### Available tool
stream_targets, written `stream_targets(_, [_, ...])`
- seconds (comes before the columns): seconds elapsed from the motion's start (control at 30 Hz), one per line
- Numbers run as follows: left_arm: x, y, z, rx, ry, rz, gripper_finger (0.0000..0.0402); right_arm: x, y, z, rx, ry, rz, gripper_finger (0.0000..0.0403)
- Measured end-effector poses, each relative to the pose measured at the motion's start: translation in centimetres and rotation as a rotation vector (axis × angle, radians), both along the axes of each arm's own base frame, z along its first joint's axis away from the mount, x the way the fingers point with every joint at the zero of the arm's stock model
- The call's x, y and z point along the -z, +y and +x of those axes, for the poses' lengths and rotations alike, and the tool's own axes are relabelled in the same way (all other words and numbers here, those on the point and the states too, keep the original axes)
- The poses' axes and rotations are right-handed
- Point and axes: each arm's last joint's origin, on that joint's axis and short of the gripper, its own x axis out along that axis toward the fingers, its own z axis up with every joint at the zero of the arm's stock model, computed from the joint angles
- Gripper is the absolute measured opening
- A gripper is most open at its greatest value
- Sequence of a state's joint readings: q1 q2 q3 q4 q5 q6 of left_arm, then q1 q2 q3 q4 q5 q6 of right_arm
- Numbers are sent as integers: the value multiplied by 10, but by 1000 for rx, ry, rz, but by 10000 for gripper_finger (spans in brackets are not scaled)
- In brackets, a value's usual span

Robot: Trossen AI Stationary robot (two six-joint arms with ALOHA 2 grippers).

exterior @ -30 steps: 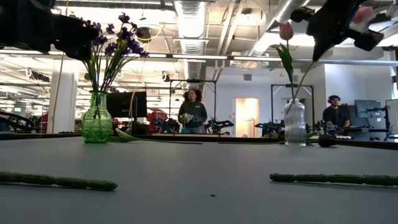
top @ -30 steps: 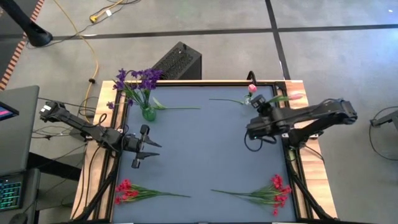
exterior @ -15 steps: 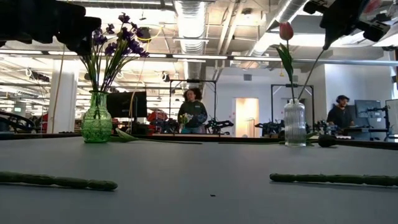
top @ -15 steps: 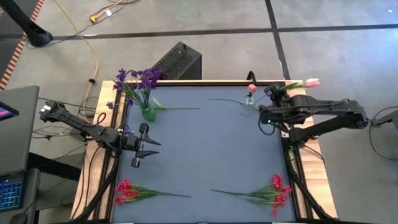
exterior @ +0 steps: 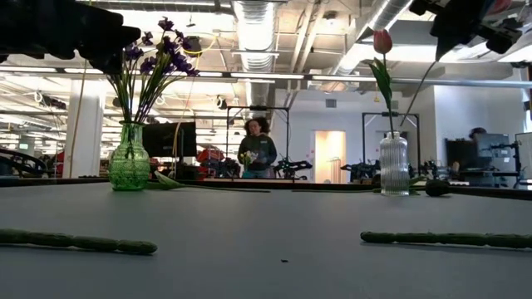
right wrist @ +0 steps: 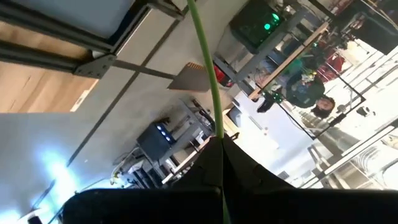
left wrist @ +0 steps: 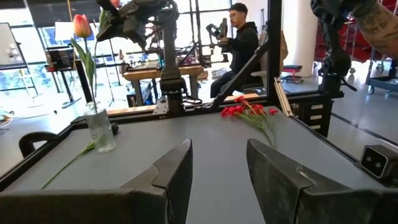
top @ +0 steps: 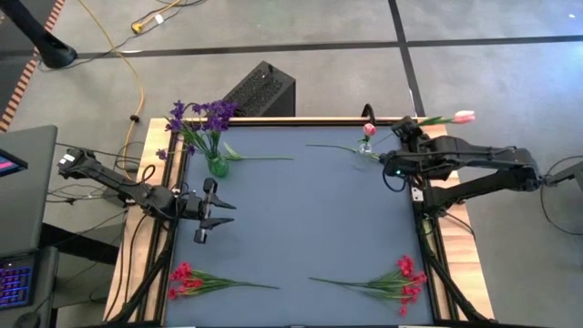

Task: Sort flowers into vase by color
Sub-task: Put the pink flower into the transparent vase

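A pink tulip (top: 464, 117) on a long green stem hangs in the air over the table's far right corner, with my right gripper (top: 405, 134) shut on the stem. Its lower stem (exterior: 418, 90) slants down toward the clear ribbed vase (exterior: 393, 164). Whether it reaches inside, I cannot tell. That vase holds another pink tulip (exterior: 381, 40). The green vase (top: 217, 166) at the far left holds purple flowers (top: 200, 116). Red flowers lie near the front edge at left (top: 185, 277) and right (top: 404, 276). My left gripper (top: 210, 212) waits open at the left. My right gripper pinches the tulip's green stem (right wrist: 212, 118) partway along its length between its two shut fingers. The bloom end sticks out beyond the fingers toward the far right, off the table's edge. The flower is lifted clear of the table, its stem slanting down from the hold.
A loose green stem (top: 330, 147) lies on the mat just left of the clear vase, and a leaf and stem (top: 258, 158) lie right of the green vase. A black box (top: 260, 89) stands behind the far edge. People stand in the room beyond.
My right gripper has moved up and toward the table's far right corner, turning as it went, with the tulip still held. The bloom has swung outward past the table's right edge. The last half second shows little further motion.
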State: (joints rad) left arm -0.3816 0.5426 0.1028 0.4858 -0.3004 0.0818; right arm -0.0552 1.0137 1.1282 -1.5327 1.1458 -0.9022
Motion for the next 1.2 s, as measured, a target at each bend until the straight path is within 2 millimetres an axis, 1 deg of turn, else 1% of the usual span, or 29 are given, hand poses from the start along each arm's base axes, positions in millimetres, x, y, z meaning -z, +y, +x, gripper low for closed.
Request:
stream_targets(0.17, [0, 0, 0, 0, 0, -1, 141, 0, 0, 4, -13, -13, -2, 21])
stream_targets(0.33, [0, 0, 0, 1, 2, -22, 141, 1, 0, 12, -30, -51, 36, 21])
stream_targets(0.63, [0, 0, 0, 8, 5, -40, 141, 9, -1, 25, -48, 54, 39, 21])
stream_targets(0.77, [0, 0, 0, 8, 6, -40, 141, 8, -1, 24, -45, 60, 8, 21])
stream_targets(1.0, [0, 0, 0, 7, 6, -39, 141, 1, -2, 14, -33, 14, -12, 21])
stream_targets(1.2, [0, 0, 0, 7, 6, -36, 142, 2, -6, 14, -5, 18, 0, 21])
